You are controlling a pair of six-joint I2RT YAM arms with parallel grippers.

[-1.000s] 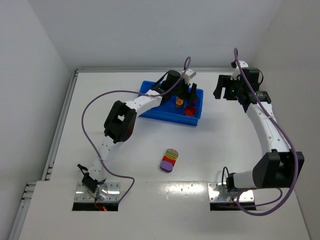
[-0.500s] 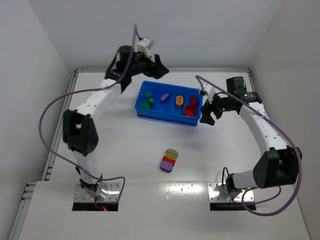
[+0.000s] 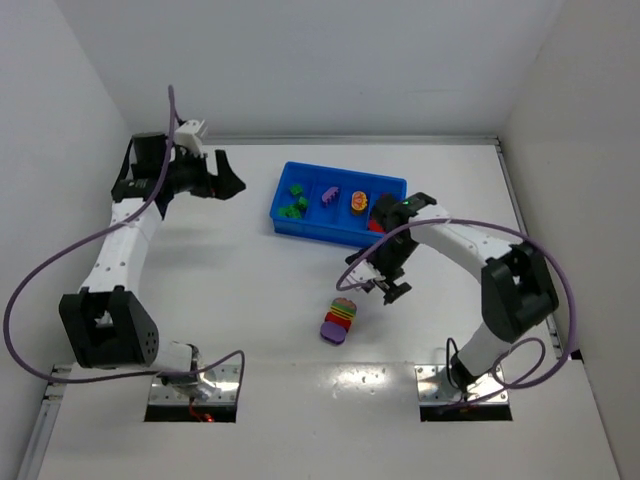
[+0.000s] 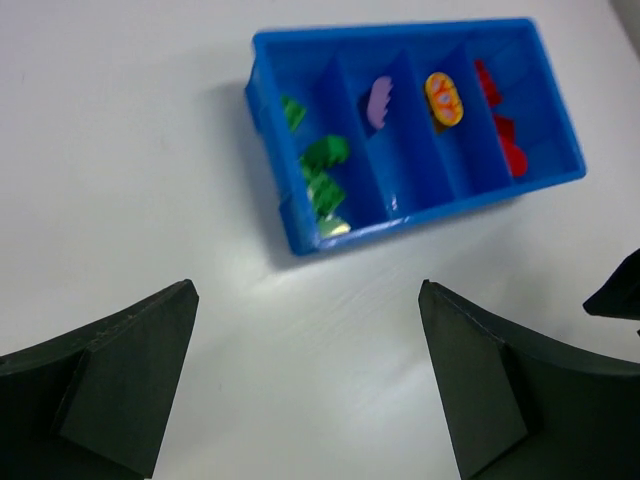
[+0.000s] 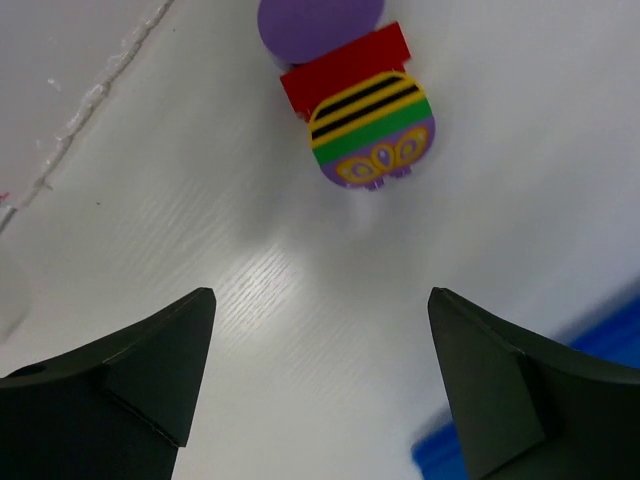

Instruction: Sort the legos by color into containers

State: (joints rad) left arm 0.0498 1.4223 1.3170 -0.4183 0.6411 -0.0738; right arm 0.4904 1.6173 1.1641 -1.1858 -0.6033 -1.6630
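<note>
Bearing a yellow printed motif: purple lego (image 5: 375,163)

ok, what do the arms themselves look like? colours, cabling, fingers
Left arm and right arm match: white links, black joint housings, a purple cable looping along each. Fingers are matte black wedges. No markings readable.

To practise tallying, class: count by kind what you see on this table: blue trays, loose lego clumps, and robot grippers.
Blue tray: 1
Loose lego clump: 1
Grippers: 2, left gripper, right gripper
Total: 4
</note>
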